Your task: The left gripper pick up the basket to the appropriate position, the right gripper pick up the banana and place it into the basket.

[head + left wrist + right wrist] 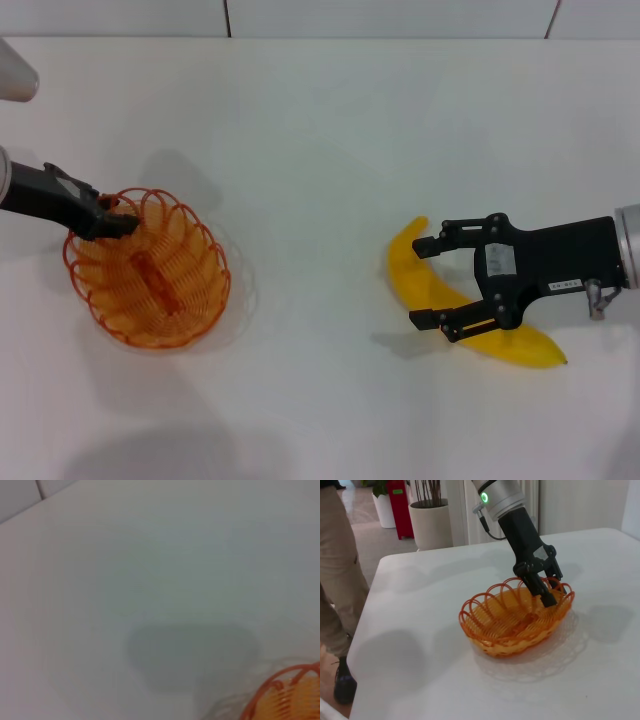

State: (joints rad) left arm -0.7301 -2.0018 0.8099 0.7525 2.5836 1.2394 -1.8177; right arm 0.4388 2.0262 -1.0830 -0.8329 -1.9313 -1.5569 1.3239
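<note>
The orange wire basket [150,272] sits at the left of the white table. My left gripper [116,222] is closing on its rim at the far-left end. The right wrist view shows this too: the left gripper [547,592] is closing on the basket's scalloped rim, and the wire's shadow falls on the table beside it. A bit of the basket rim [282,692] shows in the left wrist view. The yellow banana [408,268] lies on the table at the right. My right gripper [428,282] is open, held above the banana.
The table's back edge [320,38] runs along the top of the head view. In the right wrist view a person [337,580] stands at the left, beside the table, with plant pots [432,525] on the floor behind.
</note>
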